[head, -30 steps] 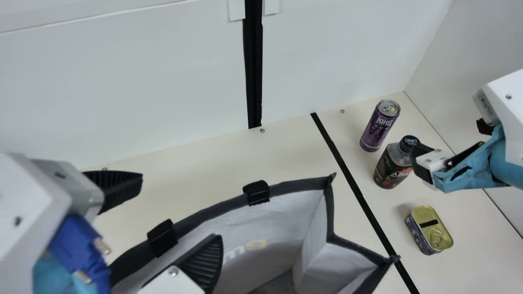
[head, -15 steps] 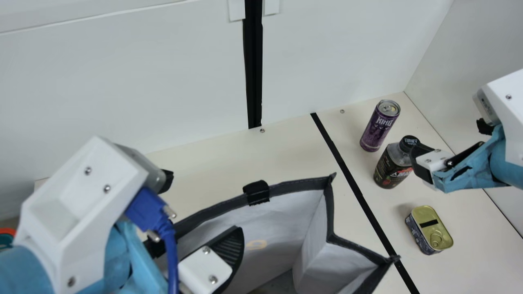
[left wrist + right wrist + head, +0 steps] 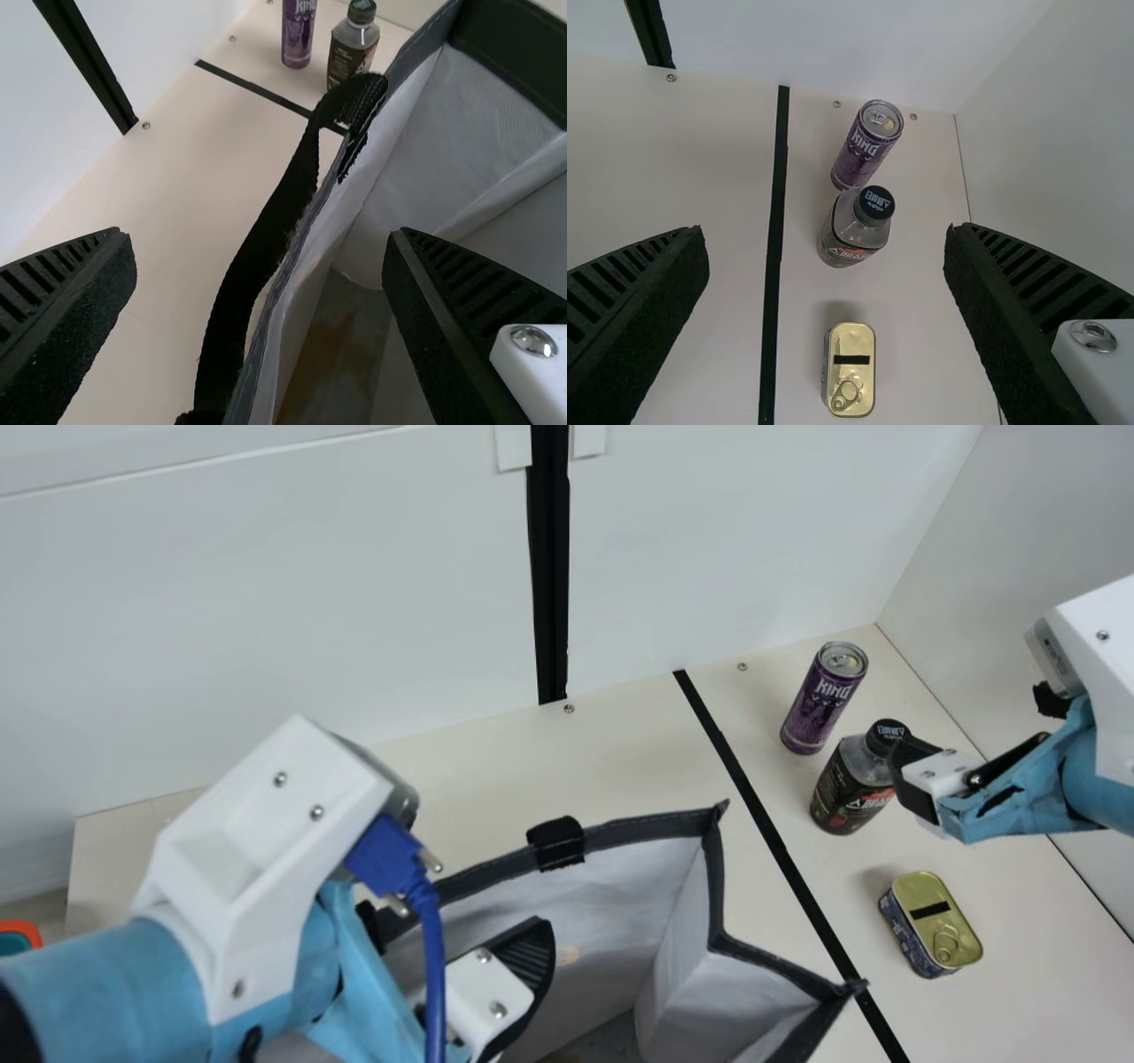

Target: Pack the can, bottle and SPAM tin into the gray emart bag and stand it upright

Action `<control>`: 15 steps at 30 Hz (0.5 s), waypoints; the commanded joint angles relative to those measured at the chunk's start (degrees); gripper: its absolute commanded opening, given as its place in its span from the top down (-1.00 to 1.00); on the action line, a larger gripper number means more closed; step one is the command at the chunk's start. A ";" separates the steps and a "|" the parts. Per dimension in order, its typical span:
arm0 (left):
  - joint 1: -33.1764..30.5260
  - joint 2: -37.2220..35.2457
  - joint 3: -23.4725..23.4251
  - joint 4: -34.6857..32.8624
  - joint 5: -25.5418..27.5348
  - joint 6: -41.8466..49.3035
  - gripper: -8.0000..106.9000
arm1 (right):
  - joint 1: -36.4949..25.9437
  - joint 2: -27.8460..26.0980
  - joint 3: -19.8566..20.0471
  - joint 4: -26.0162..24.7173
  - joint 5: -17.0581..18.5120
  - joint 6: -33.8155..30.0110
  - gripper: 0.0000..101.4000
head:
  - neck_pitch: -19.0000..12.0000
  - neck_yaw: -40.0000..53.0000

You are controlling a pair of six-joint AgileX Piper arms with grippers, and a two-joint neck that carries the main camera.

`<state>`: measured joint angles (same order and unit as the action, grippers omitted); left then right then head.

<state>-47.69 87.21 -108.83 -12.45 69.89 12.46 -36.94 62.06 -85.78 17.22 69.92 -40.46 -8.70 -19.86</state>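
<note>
Straddling one wall of the open gray emart bag (image 3: 611, 921) at six o'clock in the main view with the left hand (image 3: 259, 236) spread wide, gripping nothing, probably to pinch and steady it for loading. Look to four o'clock for the SPAM tin (image 3: 935, 926), lid up on the desk (image 3: 638, 753), gold-topped with a pull ring. Hovering at three o'clock with an equally wide, empty right hand (image 3: 825, 230), likely lined up for the bottle (image 3: 846, 793), upright, dark-labelled, black-capped. Just past it, find the can (image 3: 819, 704), standing slim, purple and silver-topped.
</note>
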 commanded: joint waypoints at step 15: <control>0.18 0.86 1.22 0.22 0.01 -1.27 1.00 | 0.00 0.00 0.00 0.00 0.00 0.00 -0.87 | -1.30 -0.14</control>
<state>-47.56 88.16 -107.50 -12.67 69.89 11.33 -36.94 62.06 -85.78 17.22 69.92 -40.46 -8.70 -19.86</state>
